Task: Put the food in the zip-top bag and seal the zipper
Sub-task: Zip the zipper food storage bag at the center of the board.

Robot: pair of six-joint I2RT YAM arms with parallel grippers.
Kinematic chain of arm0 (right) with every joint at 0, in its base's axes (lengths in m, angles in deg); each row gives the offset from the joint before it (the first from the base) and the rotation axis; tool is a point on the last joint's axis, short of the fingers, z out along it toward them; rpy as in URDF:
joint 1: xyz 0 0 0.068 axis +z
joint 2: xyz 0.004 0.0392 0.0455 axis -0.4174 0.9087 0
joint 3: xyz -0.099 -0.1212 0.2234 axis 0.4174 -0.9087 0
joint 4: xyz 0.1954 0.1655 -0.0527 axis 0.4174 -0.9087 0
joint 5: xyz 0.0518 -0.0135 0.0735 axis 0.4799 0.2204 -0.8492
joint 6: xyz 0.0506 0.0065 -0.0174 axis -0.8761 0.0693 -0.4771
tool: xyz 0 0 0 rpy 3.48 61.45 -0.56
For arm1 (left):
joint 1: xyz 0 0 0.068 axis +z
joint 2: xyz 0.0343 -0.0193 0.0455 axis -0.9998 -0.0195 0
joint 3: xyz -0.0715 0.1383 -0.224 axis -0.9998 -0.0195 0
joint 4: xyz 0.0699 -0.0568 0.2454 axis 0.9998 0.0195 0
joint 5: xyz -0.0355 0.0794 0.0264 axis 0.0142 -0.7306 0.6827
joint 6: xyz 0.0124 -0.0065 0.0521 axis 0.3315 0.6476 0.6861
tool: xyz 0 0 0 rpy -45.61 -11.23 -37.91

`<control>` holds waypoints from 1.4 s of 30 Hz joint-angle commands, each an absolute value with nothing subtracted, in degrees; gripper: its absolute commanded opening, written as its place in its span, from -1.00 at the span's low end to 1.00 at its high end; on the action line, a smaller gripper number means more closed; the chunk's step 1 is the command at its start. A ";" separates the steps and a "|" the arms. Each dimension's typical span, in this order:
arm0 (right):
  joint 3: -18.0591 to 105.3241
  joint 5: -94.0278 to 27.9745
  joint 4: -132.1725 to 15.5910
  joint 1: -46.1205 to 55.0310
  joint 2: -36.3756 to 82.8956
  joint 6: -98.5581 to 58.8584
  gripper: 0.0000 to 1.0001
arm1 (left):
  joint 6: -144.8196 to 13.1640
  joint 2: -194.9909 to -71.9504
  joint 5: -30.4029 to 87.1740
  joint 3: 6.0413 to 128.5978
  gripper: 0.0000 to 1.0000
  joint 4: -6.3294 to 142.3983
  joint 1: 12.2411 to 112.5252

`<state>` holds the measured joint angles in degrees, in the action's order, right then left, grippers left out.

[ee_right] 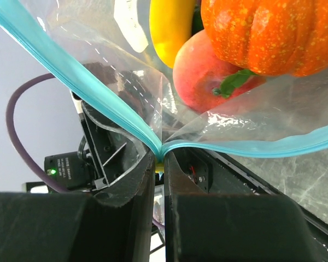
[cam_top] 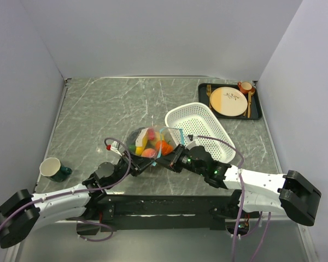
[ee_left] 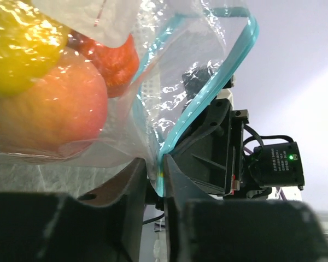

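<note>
Grey marble tabletop [cam_top: 98,114], pale walls [cam_top: 153,38], zip-top bag [cam_top: 147,143] nr front-centre.

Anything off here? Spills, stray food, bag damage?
No spill or tear visible; the food sits inside the zip-top bag. One oddity: the zipper gapes open between the left tool and right tool, each pinching the strip. The white basket lies skewed to the table edges.

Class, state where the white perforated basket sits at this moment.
Top view: the white perforated basket sits right of centre, just right of the zip-top bag and in front of the black tray.
</note>
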<state>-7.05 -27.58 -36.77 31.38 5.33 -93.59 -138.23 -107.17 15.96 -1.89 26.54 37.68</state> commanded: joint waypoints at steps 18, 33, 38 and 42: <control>-1.51 -22.84 -43.53 30.18 5.37 -88.45 -1.00 | -134.41 -104.48 19.68 -4.41 -0.99 28.38 37.91; 0.25 -18.01 -50.31 28.33 3.18 -84.93 -1.00 | -131.95 -101.22 24.51 -6.26 -0.98 31.99 37.82; 0.60 -16.69 -51.72 27.01 1.77 -84.05 -1.00 | -132.03 -99.91 25.05 -6.52 -0.98 33.48 37.82; 0.78 -15.98 -52.86 25.70 0.54 -83.18 -1.00 | -131.85 -96.22 24.52 -6.08 -0.99 37.61 37.82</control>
